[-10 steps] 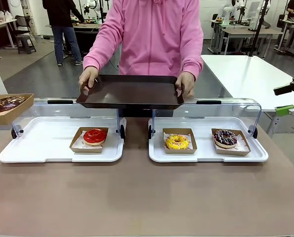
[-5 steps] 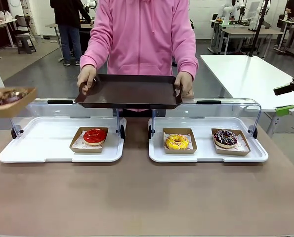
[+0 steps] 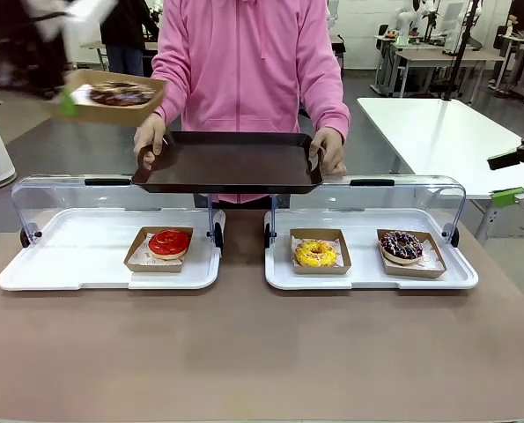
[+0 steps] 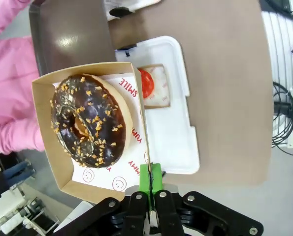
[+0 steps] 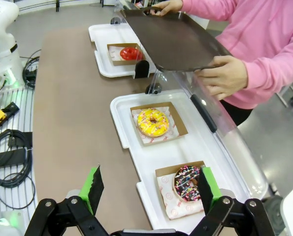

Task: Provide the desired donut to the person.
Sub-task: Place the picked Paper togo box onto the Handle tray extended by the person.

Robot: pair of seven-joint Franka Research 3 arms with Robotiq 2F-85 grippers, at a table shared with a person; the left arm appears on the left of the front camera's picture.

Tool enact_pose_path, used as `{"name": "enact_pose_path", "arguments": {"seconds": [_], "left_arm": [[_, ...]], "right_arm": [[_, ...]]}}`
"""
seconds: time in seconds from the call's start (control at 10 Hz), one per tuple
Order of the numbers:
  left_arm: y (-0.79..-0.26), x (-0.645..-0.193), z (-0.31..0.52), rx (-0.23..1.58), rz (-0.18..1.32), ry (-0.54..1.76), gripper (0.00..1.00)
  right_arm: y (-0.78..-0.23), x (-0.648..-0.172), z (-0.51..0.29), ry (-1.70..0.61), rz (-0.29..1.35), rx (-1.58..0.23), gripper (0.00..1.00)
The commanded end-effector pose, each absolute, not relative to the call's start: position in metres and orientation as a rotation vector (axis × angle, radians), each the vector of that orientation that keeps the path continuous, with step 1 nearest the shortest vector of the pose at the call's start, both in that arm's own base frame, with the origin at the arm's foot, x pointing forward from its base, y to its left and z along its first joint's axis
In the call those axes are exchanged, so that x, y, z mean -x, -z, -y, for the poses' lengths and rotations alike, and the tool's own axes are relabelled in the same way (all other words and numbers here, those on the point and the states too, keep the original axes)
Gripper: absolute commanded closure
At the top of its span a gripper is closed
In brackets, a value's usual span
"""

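Note:
My left gripper (image 4: 150, 178) is shut on the rim of a cardboard box (image 4: 48, 147) that holds a chocolate donut (image 4: 89, 125) with nut bits. In the front view that box (image 3: 116, 92) hangs high at the upper left, blurred, just left of the dark serving tray (image 3: 226, 163). The person (image 3: 244, 62), in a pink hoodie, holds this tray in both hands. A red donut (image 3: 169, 242) lies on the left white tray (image 3: 68, 256). A yellow donut (image 3: 316, 254) and a sprinkled chocolate donut (image 3: 402, 247) lie on the right one. My right gripper (image 5: 150, 189) stands open off to the right of that tray.
Clear raised lids (image 3: 402, 198) stand behind both white trays, between me and the person. A white table (image 3: 438, 132) is at the far right. A bystander stands far back on the left. Cables (image 5: 8, 157) lie off the table's edge.
My left arm has carried the boxed chocolate donut up and to the right, from the picture's left edge to just beside the person's tray. The right arm has stayed put.

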State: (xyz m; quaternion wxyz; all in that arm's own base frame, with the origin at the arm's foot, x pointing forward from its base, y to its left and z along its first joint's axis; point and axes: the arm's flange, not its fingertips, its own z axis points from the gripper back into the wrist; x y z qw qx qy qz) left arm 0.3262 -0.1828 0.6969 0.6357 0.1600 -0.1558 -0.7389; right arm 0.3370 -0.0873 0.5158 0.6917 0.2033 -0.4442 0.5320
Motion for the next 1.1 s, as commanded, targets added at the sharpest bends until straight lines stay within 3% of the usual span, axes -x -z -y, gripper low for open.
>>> {"name": "enact_pose_path", "arguments": {"seconds": [0.0, 0.3, 0.7, 1.0], "left_arm": [[-0.698, -0.394, 0.219, -0.374, 0.308, 1.655, 0.99], [-0.652, -0.454, 0.249, -0.329, 0.290, 1.610, 0.99], [-0.575, -0.487, 0.272, -0.244, 0.291, 1.586, 0.99], [-0.540, -0.504, 0.274, -0.312, 0.313, 1.574, 0.99]], "right_arm": [[-0.515, -0.339, 0.088, -1.194, 1.011, -0.461, 0.00], [-0.515, -0.339, 0.088, -1.194, 1.011, -0.461, 0.00], [-0.515, -0.339, 0.088, -1.194, 1.011, -0.461, 0.00], [-0.515, -0.339, 0.088, -1.194, 1.011, -0.461, 0.00]]}}
